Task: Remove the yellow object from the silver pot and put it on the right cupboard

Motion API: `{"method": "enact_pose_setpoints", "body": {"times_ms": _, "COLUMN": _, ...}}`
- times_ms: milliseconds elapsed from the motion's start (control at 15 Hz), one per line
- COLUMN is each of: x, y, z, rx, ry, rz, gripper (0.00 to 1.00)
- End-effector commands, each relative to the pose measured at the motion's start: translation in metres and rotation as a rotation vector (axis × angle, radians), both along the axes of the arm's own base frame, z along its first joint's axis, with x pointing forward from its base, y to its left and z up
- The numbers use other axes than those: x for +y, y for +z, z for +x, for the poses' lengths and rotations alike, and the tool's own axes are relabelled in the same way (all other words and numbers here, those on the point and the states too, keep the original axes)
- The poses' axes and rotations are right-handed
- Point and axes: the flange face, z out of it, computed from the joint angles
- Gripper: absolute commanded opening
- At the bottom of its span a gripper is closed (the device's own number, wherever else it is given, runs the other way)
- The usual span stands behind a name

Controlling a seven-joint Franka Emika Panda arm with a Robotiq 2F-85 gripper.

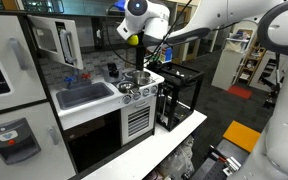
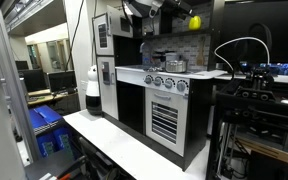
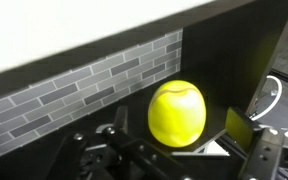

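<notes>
The yellow object (image 3: 176, 112), a bright ball, sits between my gripper's (image 3: 181, 128) wide-open jaws, up in the dark compartment of the right cupboard (image 3: 234, 50). A gap shows between the ball and the right finger pad (image 3: 242, 126). It seems to rest on the dark ledge, but I cannot tell for sure. In both exterior views the ball (image 1: 133, 40) (image 2: 195, 21) is high above the stove at the gripper (image 1: 134, 34). The silver pot (image 1: 137, 77) (image 2: 174, 64) stands on the stovetop below.
A grey sink (image 1: 84, 96) lies beside the stove, with blue items (image 1: 74, 78) behind it. A white cupboard door (image 1: 64, 40) hangs open at the upper left. A black open-frame 3D printer (image 1: 180, 95) stands against the kitchen's side. A grey brick backsplash (image 3: 94, 85) lines the wall.
</notes>
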Motion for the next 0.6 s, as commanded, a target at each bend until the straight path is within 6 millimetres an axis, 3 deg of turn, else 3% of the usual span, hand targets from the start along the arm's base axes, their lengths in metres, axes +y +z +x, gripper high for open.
{"method": "enact_pose_setpoints", "body": {"times_ms": 0, "x": 0.015, "y": 0.009, "z": -0.011, "rx": 0.024, "ry": -0.029, "rz": 0.016, "gripper": 1.00}}
{"method": "enact_pose_setpoints", "body": {"times_ms": 533, "x": 0.026, "y": 0.024, "z": -0.051, "rx": 0.311, "ry": -0.231, "rz": 0.078, "gripper": 1.00}}
